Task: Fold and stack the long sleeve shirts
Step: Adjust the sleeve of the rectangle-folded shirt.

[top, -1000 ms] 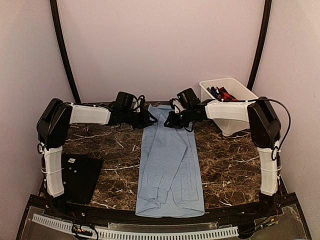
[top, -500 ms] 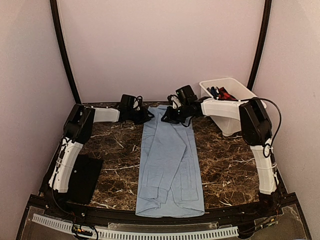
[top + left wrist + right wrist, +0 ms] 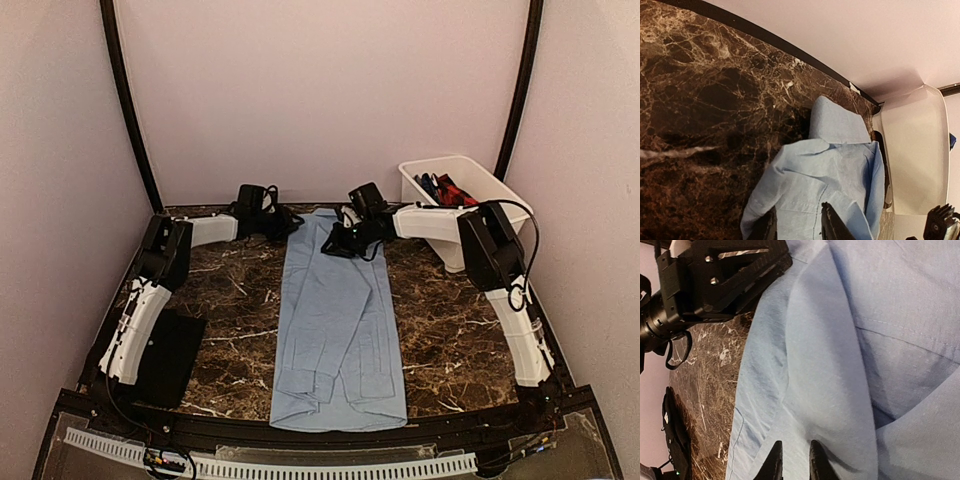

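Since the light-blue shirt (image 3: 338,320) already lies as a long narrow strip with its sides turned in, the step in hand looks like the lengthwise fold, which starts from the collar end. The shirt runs down the middle of the table (image 3: 440,320), with the collar at the far edge and the hem at the near edge. Its sleeves are laid along the body, and the cuffs end short of the hem. The cloth is fairly smooth, with soft creases near the shoulders.

The left gripper (image 3: 799,227) sits at the far left shoulder, its jaws partly closed with blue cloth between them. The right gripper (image 3: 793,460) is over the middle of the shirt's far part, its jaws nearly together and pinching a raised fold of the same shirt.

The next move probably calls for both arms to lift evenly and carry the collar end toward the hem, keeping the edges in line so the tucked sleeves do not slip out.

A white bin (image 3: 465,160) at the far right holds small red and dark items. A black mat (image 3: 170,350) lies at the near left, well apart from the shirt.
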Robot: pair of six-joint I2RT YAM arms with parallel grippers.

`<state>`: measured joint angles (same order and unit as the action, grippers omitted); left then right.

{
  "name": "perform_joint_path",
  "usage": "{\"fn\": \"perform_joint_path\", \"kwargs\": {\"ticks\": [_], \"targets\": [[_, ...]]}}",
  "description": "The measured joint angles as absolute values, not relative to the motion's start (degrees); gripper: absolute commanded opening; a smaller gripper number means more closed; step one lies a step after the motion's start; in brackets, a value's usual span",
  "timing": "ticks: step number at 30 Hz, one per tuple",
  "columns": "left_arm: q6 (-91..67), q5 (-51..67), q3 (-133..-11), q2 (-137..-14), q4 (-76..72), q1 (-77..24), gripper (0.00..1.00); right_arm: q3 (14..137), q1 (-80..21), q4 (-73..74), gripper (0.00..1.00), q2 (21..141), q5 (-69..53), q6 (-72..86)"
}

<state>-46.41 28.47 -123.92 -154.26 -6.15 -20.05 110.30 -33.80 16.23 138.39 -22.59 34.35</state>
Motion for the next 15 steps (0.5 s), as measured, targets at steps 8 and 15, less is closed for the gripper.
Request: {"fn": "perform_joint_path", "kwargs": {"ticks": [8, 15], "targets": [[-48.2, 30.3, -127.4, -156.4, -6.3, -19.8, 0.34, 115.1, -31.5, 15.4, 0.17, 143.0, -25.3, 37.7], [-46.2, 31.2, -122.7, -152.3, -4.4, -19.8, 0.34, 119.7, -29.5, 11.0, 0.17, 146.7, -29.1, 42.5]]}}
